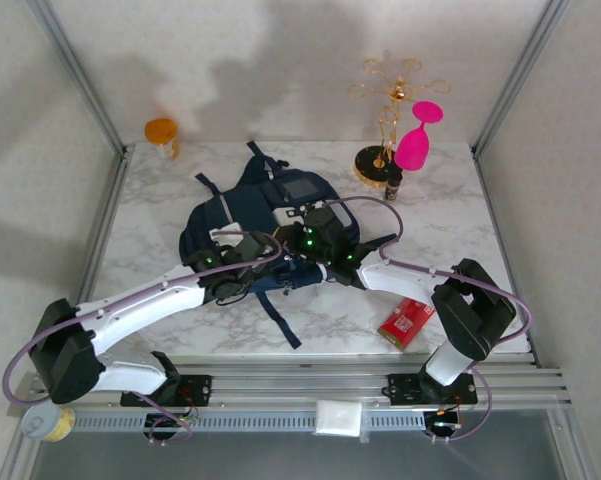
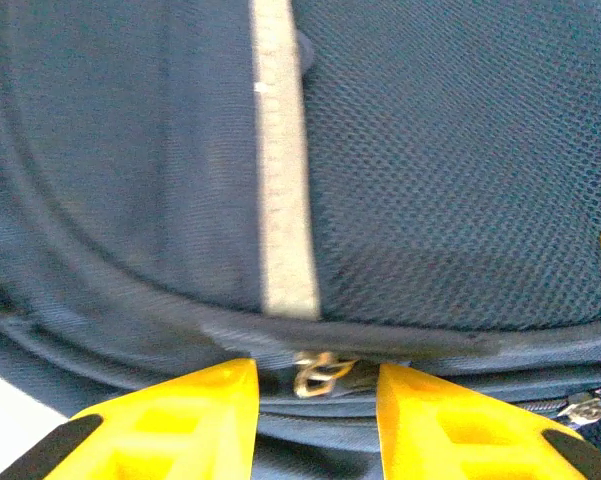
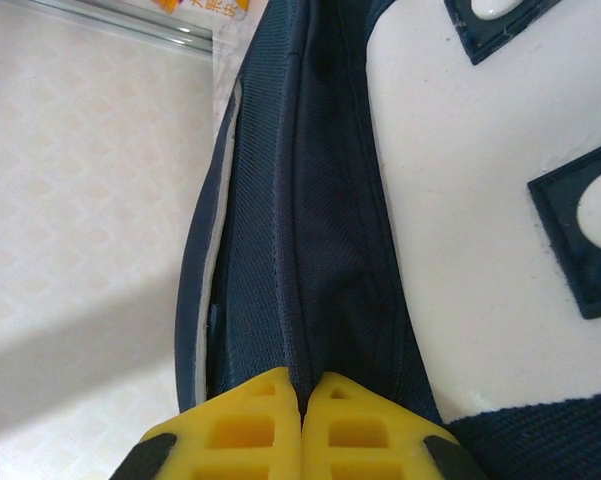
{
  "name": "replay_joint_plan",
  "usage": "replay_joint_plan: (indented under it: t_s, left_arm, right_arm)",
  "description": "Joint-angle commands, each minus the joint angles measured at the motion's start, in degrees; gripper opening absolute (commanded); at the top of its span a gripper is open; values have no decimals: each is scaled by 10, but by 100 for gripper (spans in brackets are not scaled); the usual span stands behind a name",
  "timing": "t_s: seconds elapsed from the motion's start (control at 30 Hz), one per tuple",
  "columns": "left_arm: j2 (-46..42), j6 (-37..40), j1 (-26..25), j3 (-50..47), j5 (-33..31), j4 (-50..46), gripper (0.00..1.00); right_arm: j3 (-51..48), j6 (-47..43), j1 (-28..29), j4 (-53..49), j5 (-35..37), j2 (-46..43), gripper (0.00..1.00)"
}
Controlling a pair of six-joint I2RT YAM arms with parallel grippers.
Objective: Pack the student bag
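The student bag [image 1: 242, 215] lies flat in the middle of the marble-patterned counter [image 1: 430, 215], a soft navy heap with dark straps trailing toward the near edge, and both arms reach over its near side.

In the left wrist view the left gripper [image 2: 316, 388] is spread, its yellow plastic fingers [image 2: 195, 415] on either side of a small metal zip pull [image 2: 318, 372] without touching it. Above the pull runs a curved piped seam, then a panel of open-weave mesh [image 2: 460, 180] beside smooth fabric crossed by a pale woven strip [image 2: 282, 200].

In the right wrist view the right gripper [image 3: 302, 402] has its fingers pressed together against a dark ribbed ridge of the bag (whether any cloth is caught between them cannot be told). To the right is a smooth white patch [image 3: 460, 230] carrying navy square tabs.

Well apart from the bag, a flat red packet [image 1: 407, 322] lies near the right arm. A gold wire stand [image 1: 388, 105], a pink goblet [image 1: 417, 140] and a small orange cup [image 1: 162, 133] stand at the far edge.
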Motion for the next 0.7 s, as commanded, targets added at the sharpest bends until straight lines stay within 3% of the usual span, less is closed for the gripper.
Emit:
replay_joint_plan:
  t_s: [0.0, 0.13, 0.27, 0.67]
  left_arm:
    - [-41, -299, 7, -10, -116, -157, 36]
    - [-78, -265, 6, -22, -92, -126, 36]
    - [-60, -230, -3, 0, -56, -69, 37]
    - [4, -325, -10, -7, -108, -16, 35]
  right_arm:
    - [22, -18, 4, 54, -10, -25, 0]
    - [24, -19, 4, 57, -8, -20, 0]
    - [26, -17, 4, 59, -7, -16, 0]
    - [32, -15, 11, 56, -6, -10, 0]
